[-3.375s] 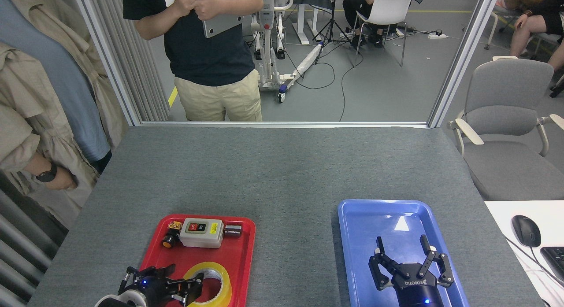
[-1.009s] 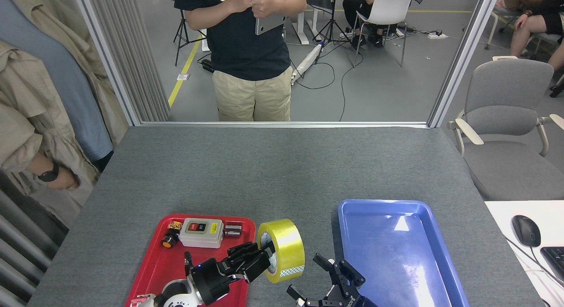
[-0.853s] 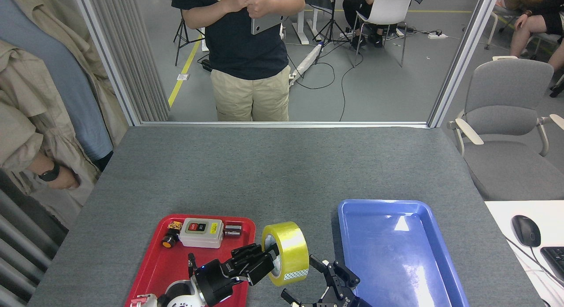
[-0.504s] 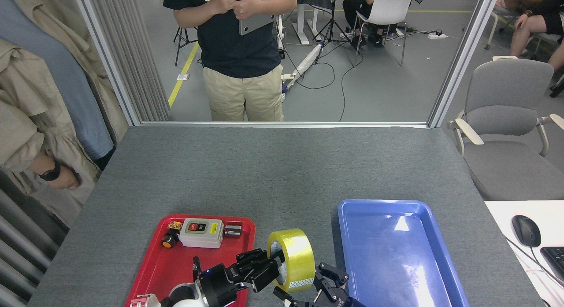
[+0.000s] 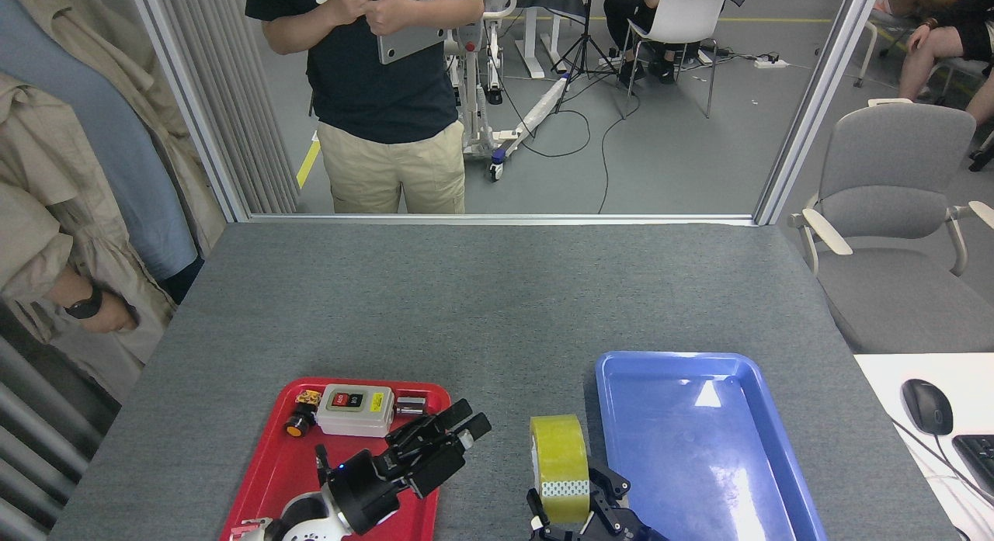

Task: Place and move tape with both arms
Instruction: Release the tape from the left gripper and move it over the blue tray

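The yellow tape roll stands on edge, seen edge-on, over the grey table between the red tray and the blue tray. My right gripper comes up from the bottom edge and is shut on the roll's lower part, one black finger on each side. My left gripper hovers over the red tray's right rim, left of the tape and apart from it. Its fingers are spread and hold nothing.
In the red tray lie a white switch box, an orange button and a small metal part. A person stands beyond the table's far edge, another at the left. A grey chair and a white desk with a mouse are at right.
The tape passed from my left gripper to my right one and shifted right, turning edge-on. My left gripper opened and drew back left. The standing person stepped left.
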Controlling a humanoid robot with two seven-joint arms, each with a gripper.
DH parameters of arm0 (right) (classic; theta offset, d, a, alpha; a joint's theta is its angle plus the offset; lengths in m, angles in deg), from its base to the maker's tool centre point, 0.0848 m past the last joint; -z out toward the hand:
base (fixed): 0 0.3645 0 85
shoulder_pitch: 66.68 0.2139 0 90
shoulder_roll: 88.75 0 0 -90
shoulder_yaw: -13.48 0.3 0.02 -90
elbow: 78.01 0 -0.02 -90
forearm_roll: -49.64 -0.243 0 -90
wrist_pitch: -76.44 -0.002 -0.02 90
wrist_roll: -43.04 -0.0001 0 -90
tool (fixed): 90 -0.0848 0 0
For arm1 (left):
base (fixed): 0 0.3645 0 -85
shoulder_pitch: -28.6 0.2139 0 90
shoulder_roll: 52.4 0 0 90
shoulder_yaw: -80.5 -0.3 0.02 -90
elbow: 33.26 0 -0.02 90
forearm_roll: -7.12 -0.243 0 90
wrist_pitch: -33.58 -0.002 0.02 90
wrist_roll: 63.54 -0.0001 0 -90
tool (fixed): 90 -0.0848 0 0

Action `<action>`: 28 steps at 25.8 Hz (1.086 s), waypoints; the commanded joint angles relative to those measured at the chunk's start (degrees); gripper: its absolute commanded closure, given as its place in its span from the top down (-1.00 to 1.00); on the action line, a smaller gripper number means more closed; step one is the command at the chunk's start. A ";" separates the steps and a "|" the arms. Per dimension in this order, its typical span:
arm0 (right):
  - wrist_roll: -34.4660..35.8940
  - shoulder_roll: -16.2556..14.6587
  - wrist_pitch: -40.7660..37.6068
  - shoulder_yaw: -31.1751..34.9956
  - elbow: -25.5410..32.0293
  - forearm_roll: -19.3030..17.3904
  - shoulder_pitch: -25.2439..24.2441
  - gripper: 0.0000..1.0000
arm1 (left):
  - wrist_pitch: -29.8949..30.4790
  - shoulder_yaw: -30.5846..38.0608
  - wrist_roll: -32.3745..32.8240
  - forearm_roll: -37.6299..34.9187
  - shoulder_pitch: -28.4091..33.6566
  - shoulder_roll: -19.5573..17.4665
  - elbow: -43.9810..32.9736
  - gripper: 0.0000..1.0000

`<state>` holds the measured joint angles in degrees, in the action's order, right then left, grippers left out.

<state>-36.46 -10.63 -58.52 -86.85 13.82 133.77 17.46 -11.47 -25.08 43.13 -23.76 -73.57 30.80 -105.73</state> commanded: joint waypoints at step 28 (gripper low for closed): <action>-23.16 -5.35 56.64 7.34 -6.13 13.25 5.33 -0.92 | -29.49 6.00 -29.59 -33.72 9.97 -12.27 -6.45 0.98</action>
<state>-58.36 -15.19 -3.98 -79.34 10.14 146.27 22.19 -40.59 -20.00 13.59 -57.16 -64.08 18.48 -112.18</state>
